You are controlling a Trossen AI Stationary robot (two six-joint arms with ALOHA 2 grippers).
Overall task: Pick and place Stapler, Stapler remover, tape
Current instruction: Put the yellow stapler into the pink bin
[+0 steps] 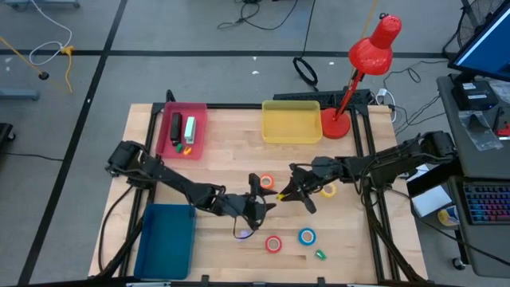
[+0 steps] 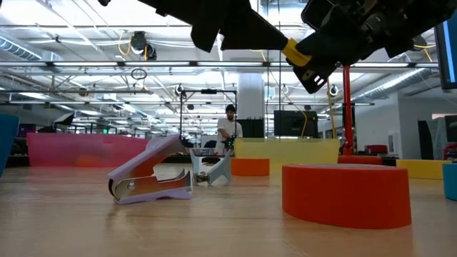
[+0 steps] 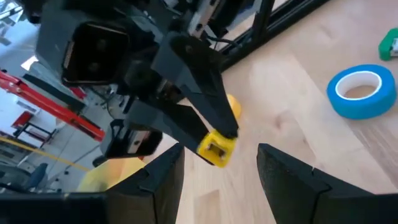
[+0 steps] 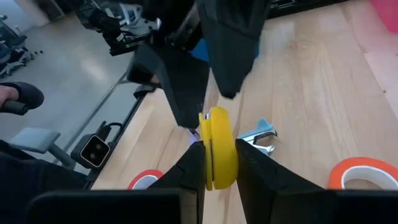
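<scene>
Small yellow item gripped in the air, four tape rolls on the table

A small yellow item is clamped between the right gripper (image 1: pixel 291 190) fingers, jaws closed on it, lifted off the wood, in front of the yellow tray (image 1: pixel 292 123) toward the table's near edge; left gripper (image 1: pixel 256 203) sits just beside it, a bit further from the yellow tray, jaws apart, holding nothing, tips facing the right gripper; orange tape (image 1: pixel 266 182) lies flat between the two grippers, closest roll to the yellow tray; yellow tape lies on the wood by the right arm; red tape (image 1: pixel 273 244) and blue tape (image 1: pixel 307 236) lie side by side, well apart from the yellow tray, near the front edge; lilac staple remover (image 2: pixel 150 178) rests on the wood beside the left gripper, on the side away from the yellow tray; dark stapler (image 1: pixel 175 127) lies in the pink tray (image 1: pixel 199 112), which stands level with the yellow tray, off to its side; a small green item (image 1: pixel 320 255) lies beyond the blue tape, farthest from the yellow tray; can't tell what it is
</scene>
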